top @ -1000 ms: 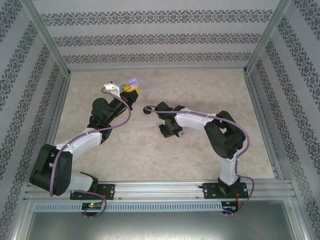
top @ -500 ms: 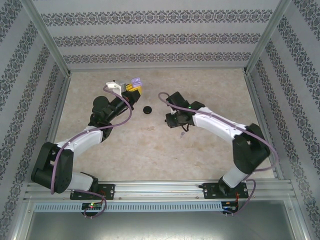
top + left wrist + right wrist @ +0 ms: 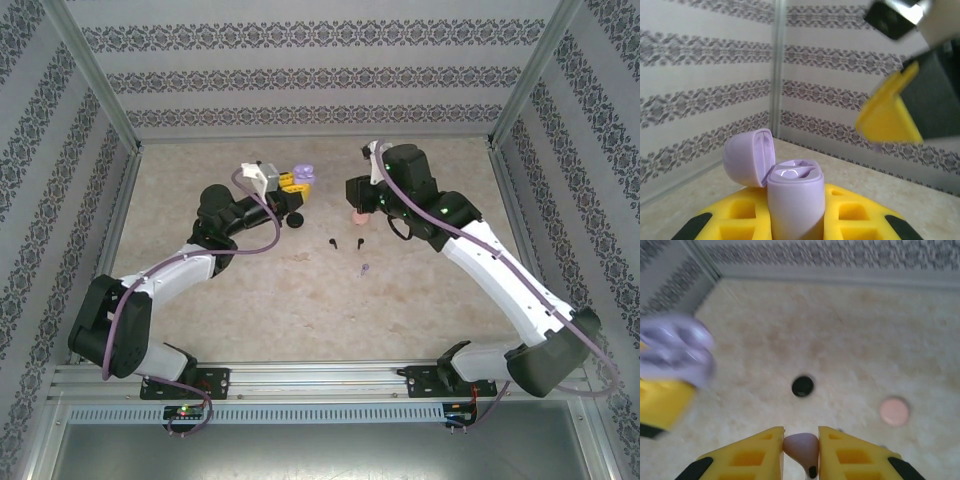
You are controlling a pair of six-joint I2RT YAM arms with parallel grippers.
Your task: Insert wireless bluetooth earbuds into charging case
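- Swinging up from mid-frame to upper centre-right in the top view, the right arm has uncovered two black earbuds (image 3: pixel 333 243) on the table (image 3: pixel 250 290).
- Up there the right gripper (image 3: pixel 801 436) pinches a pinkish earbud (image 3: pixel 802 447), jaws narrow.
- Upper centre, the left gripper (image 3: pixel 289 184) clamps the open lilac case (image 3: pixel 792 192).
- Mid-frame, the black case (image 3: pixel 296 219), pink case (image 3: pixel 357 218) and a lilac earbud (image 3: pixel 365 270) lie apart.

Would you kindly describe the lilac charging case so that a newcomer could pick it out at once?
Look to the far side of the table, left of centre, where the left gripper is. The lilac charging case stands upright between its yellow fingers. Unlike the black case and the pink case lying on the table, it is gripped and has its lid flipped open.
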